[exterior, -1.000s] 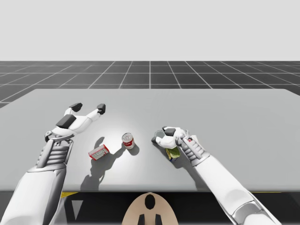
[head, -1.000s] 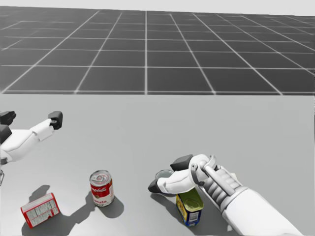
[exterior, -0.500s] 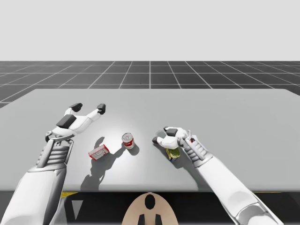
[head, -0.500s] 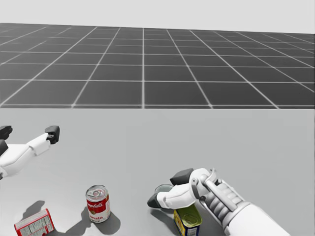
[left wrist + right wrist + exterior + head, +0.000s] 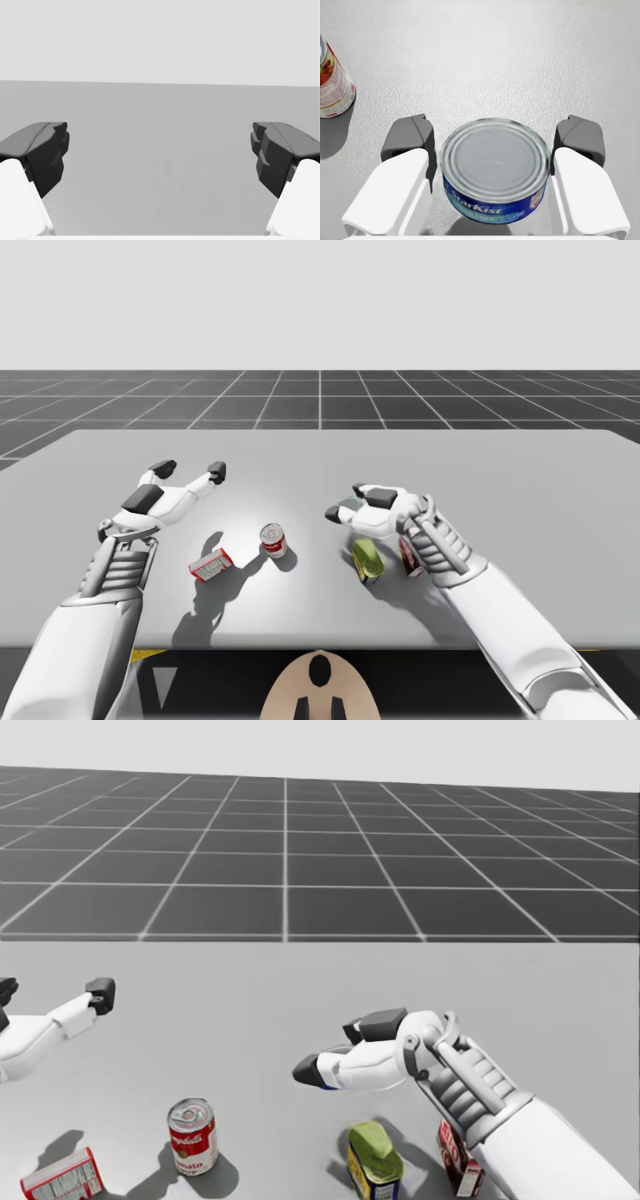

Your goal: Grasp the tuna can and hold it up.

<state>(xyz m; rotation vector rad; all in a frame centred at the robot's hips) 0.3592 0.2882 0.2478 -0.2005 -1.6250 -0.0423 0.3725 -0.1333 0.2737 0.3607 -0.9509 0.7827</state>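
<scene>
The tuna can [image 5: 495,167], a flat blue tin with a silver lid, sits between the fingers of my right gripper [image 5: 492,137]. Both pads press its sides, so the gripper is shut on it. In the high view my right gripper [image 5: 356,504] hangs above the table right of centre, its shadow on the surface below. The head view has the same gripper [image 5: 338,1058] in the air, fingers covering most of the can. My left gripper [image 5: 186,473] hovers far left, wide open, and in its own wrist view [image 5: 160,155] faces bare table.
A red-and-white soup can [image 5: 273,540] stands upright mid-table, with a small red-and-white box [image 5: 211,564] to its left. Below my right hand stand a green-topped yellow-and-blue can [image 5: 368,560] and a dark red container [image 5: 410,555]. The grey table [image 5: 520,470] stretches far back.
My right gripper has risen off the table with the tuna can, uncovering the dark red container. My head has tilted up slightly. The left arm stayed put.
</scene>
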